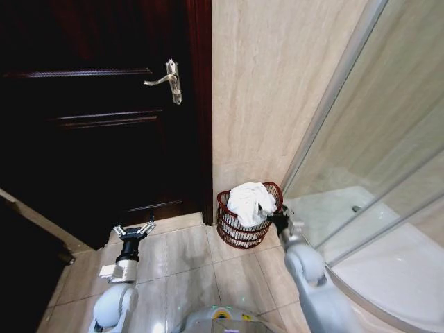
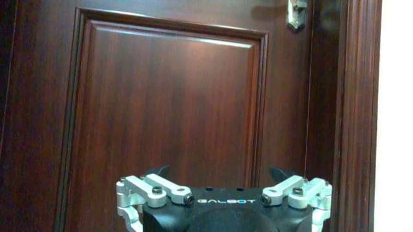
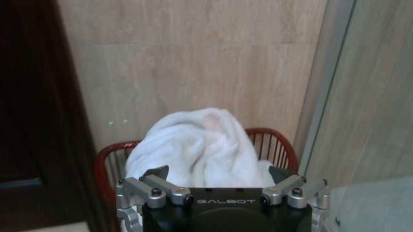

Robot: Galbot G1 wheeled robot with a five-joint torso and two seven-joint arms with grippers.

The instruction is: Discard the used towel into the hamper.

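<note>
Head view | white towel [image 1: 251, 201] heaped in red hamper [image 1: 232, 232] | right end effector [image 1: 277, 216] spread, empty

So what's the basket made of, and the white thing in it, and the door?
The hamper looks like thin reddish-brown wire or wicker: you can see through its upright bars. The towel looks like soft white cloth, fluffy and crumpled. The door looks like dark wood with a glossy finish, since light shines off its panels.

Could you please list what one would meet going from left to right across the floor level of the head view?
Left gripper open before the dark door → hamper holding the white towel → right gripper at the hamper's rim → glass shower enclosure.
</note>
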